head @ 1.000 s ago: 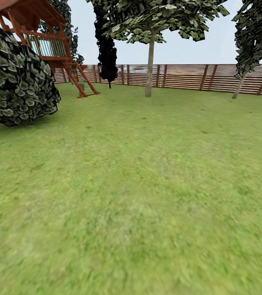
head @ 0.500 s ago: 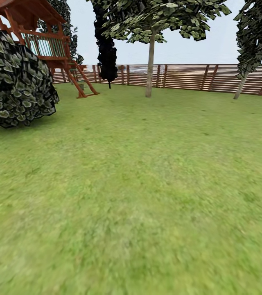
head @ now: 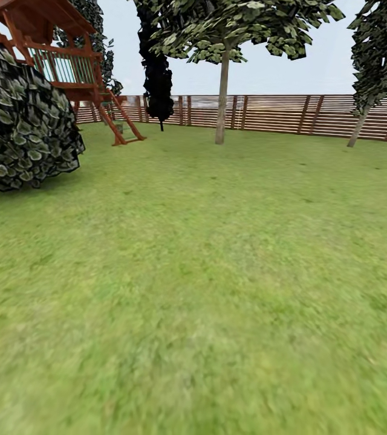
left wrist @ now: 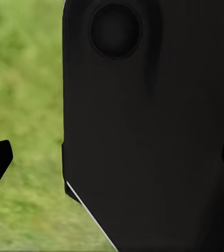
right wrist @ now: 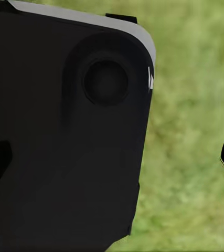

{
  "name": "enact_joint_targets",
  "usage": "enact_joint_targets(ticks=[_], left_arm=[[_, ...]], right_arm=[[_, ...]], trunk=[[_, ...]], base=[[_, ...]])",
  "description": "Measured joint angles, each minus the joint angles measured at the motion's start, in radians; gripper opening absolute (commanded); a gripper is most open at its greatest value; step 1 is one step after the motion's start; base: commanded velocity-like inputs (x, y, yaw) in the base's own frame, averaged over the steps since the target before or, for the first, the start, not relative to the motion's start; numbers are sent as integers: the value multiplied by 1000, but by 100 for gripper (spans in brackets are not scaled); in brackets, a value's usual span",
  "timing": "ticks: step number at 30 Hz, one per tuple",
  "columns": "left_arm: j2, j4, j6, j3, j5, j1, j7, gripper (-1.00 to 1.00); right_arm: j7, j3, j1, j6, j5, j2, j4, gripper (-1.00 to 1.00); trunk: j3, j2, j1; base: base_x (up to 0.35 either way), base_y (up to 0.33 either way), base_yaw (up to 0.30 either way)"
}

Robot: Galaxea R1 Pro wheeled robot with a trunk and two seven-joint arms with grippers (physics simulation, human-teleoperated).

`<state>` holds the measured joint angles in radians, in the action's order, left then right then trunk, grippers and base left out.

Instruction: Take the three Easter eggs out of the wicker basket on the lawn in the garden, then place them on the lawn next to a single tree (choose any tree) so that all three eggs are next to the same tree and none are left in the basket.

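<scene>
The lawn [head: 193, 272] of the garden stretches ahead in the head view, wide mottled green grass. A tree [head: 221, 103] with a straight pale trunk stands far ahead by the fence, and a second tree [head: 358, 125] with a leaning trunk stands at the far right. The Easter eggs and the wicker basket are out of view. In the left wrist view my left gripper [left wrist: 112, 163] is open, its dark fingertips at the picture's edges, with a black part of my body and grass behind it. My right gripper [right wrist: 112, 160] is open too, holding nothing.
A brown slatted fence [head: 290, 113] closes the far side. A big dark leafy bush [head: 18, 121] sits at the left, with a red wooden play tower [head: 66, 66] and its ladder behind it. A nearly black tree [head: 157, 72] stands by the fence.
The whole head view has shifted slightly: the bush has slid towards the left edge and the right tree outward, so the camera has crept forward. Nothing on the lawn moved.
</scene>
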<state>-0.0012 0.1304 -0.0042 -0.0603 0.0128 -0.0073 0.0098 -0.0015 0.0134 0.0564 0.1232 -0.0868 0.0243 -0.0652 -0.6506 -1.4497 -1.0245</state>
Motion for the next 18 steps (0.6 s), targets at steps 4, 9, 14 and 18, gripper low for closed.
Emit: enact_joint_targets(ticks=[4,9,14,18], left_arm=[[0,0,0,0,0,0,1,100],[0,0,0,-1,0,0,1,100],[0,0,0,-1,0,0,1,100],[3,0,0,-1,0,0,1,100]], right_arm=[[0,0,0,0,1,0,0,100],[0,0,0,0,1,0,0,100],[0,0,0,0,1,0,0,100],[0,0,0,0,1,0,0,100]], trunk=[[0,0,0],[0,0,0],[0,0,0],[0,0,0]], base=[[327,0,0],[328,0,0],[328,0,0],[328,0,0]])
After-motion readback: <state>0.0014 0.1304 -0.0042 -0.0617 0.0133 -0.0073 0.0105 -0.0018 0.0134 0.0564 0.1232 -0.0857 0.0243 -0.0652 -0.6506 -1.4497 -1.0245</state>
